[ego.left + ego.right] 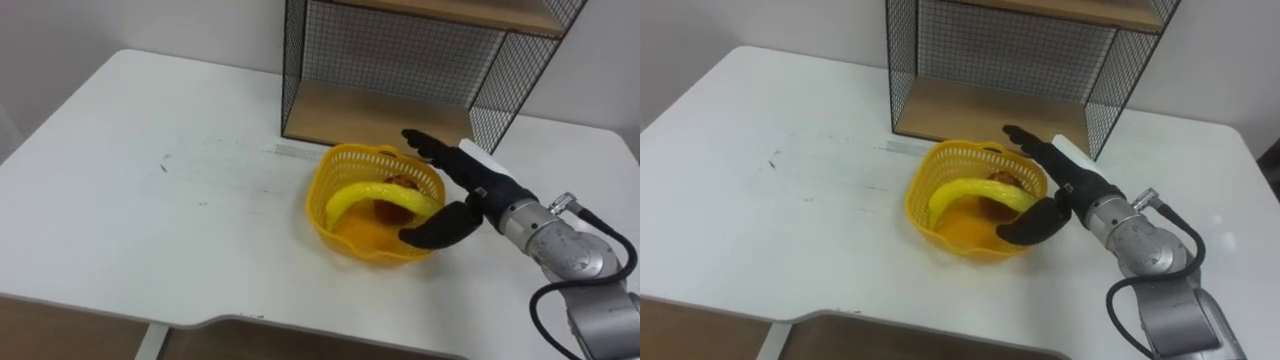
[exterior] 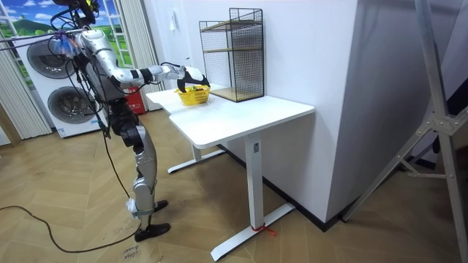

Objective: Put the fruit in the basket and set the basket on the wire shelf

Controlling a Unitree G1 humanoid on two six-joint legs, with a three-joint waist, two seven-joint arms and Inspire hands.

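In the left eye view the right robot hand (image 1: 470,195) is closest, reaching in from the lower right. It is spread open: its fingers (image 1: 425,142) stretch straight past the far right rim of the yellow basket (image 1: 330,180), and its thumb lies low against the near right wall, so the basket's right side sits between them (whether they actually press on it I cannot tell). The basket stands on the white table (image 1: 150,200), just in front of the wire shelf (image 1: 400,60) and not on its wooden bottom board. Inside lies a banana (image 1: 375,195), curving from the left wall towards the thumb, with a reddish-orange fruit (image 1: 400,182) behind it.

In the room view the robot stands at the end of the table at the room view's left. One arm is held out level, and its robot hand (image 2: 191,75) hangs at the basket (image 2: 194,96), with the wire shelf (image 2: 234,51) just beyond.

The right eye view shows the same layout: the open robot hand (image 1: 1065,195) is at the basket's right side, and the banana (image 1: 965,190) is inside.
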